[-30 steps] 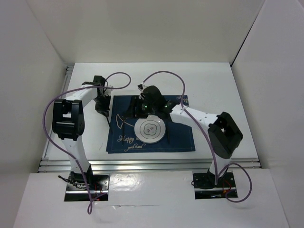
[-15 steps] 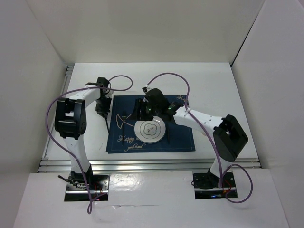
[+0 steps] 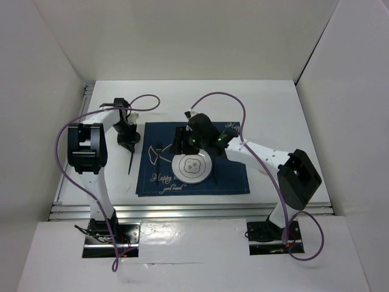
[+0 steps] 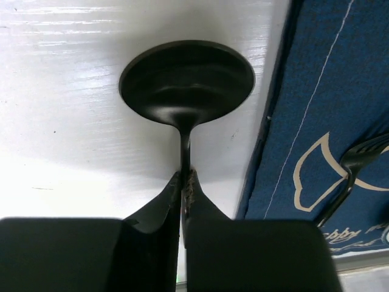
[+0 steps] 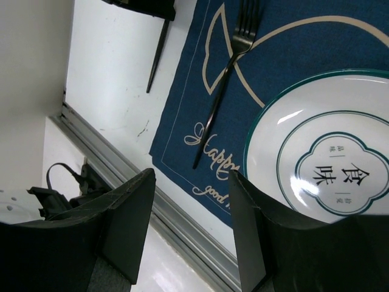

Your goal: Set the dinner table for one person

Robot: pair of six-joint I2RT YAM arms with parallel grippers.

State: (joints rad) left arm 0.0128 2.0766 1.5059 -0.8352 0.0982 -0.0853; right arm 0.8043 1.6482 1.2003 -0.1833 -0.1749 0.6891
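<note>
Logging the left wrist view first: we are seeing the left gripper [image 4: 184, 180] pinching the thin neck of a black spoon [image 4: 186, 82], its fingers closed tight on the stem just below the bowl. The bowl is sitting in the upper centre of that frame, over the white dinner table [image 4: 67, 115]. We are unable to tell whether the spoon is touching the surface. The navy placemat [image 4: 331, 85] is running down the right side of the frame, just beside the spoon, and the tines of a black fork [image 4: 360, 159] are showing on it at the lower right.

In the top view the dinner table is filling the middle of the frame, with its aluminium rail [image 3: 194, 210] along the lower edge. The placemat is lying at its centre, and the spoon's handle is pointing toward the bottom of the frame, just off the mat's left edge.

In the right wrist view the right gripper [image 5: 191, 201] is hovering with its fingers spread apart and gripping nothing. Beneath it, at the right of that frame, a white plate [image 5: 273, 140] with a green rim and printed characters is resting on the placemat. The fork is lying just left of the plate.
</note>
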